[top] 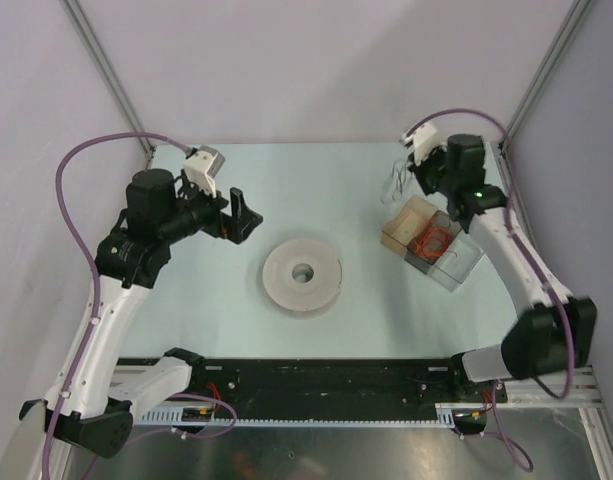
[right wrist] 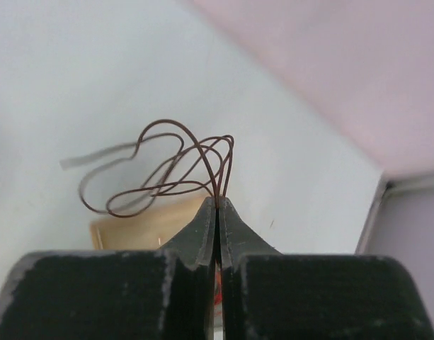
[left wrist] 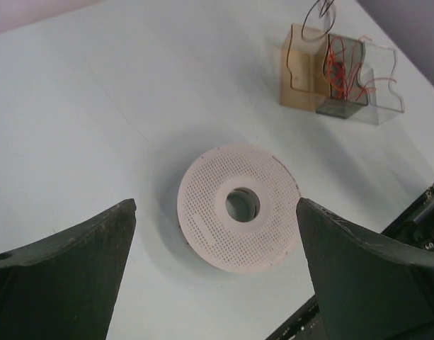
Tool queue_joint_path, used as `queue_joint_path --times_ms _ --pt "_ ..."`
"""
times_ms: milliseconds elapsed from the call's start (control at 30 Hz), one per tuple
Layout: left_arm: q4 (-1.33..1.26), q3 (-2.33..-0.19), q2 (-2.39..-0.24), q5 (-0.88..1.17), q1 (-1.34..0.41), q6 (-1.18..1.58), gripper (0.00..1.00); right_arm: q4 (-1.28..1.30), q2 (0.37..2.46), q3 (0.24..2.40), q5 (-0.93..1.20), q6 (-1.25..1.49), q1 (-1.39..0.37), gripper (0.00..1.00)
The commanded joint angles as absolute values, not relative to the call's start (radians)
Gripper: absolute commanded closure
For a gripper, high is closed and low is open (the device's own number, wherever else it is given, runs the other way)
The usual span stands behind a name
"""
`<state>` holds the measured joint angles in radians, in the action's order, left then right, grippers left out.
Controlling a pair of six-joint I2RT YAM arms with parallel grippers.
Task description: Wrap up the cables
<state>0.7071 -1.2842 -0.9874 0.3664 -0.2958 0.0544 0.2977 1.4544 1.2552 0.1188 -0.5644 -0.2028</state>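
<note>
The cable [right wrist: 167,173] is a thin dark brown wire, bunched in several loose loops. My right gripper [right wrist: 218,202] is shut on it, and the strands rise from between the fingertips. From above, the right gripper [top: 410,188] hangs at the far right of the table, just beyond the small boxes, with the cable [top: 394,184] dangling beside it. A white perforated spool [top: 303,274] lies flat mid-table. My left gripper [top: 244,215] hovers left of the spool. In the left wrist view the left gripper [left wrist: 215,205] stands wide open and empty, with the spool [left wrist: 238,207] below it.
Three small open boxes stand in a row at the right: an amber box [top: 408,226], a dark box [left wrist: 342,81] holding an orange-red wire coil [top: 433,243], and a clear box [top: 460,262]. A black rail [top: 326,385] runs along the near edge. Purple arm cords loop at both sides.
</note>
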Motion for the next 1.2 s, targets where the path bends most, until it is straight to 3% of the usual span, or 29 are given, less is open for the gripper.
queue_joint_path --times_ms 0,167,367,467,667,867,1167 --pt "0.642 -1.362 -0.979 0.338 -0.289 0.072 0.01 0.301 1.27 1.379 0.345 -0.444 -0.217 1.0" --pt "0.633 -1.399 -0.976 0.422 -0.289 0.021 0.01 0.329 1.194 1.501 0.479 -0.304 -0.245 1.0" --pt "0.6 -1.402 -0.958 0.775 -0.297 -0.138 0.01 0.38 1.174 1.552 0.546 -0.213 -0.323 1.0" --pt "0.564 -1.392 -0.972 0.843 -0.318 -0.14 0.03 0.379 1.17 1.532 0.589 -0.163 -0.348 1.0" --pt "0.456 -1.353 -1.058 0.885 -0.408 0.054 0.09 0.361 1.168 1.517 0.619 -0.122 -0.387 1.0" --pt "0.153 -1.265 -1.153 0.898 -0.451 0.465 0.11 0.362 1.17 1.499 0.626 -0.136 -0.411 1.0" --pt "0.018 -1.203 -1.222 0.915 -0.548 0.528 0.23 0.347 1.171 1.485 0.637 -0.125 -0.419 1.0"
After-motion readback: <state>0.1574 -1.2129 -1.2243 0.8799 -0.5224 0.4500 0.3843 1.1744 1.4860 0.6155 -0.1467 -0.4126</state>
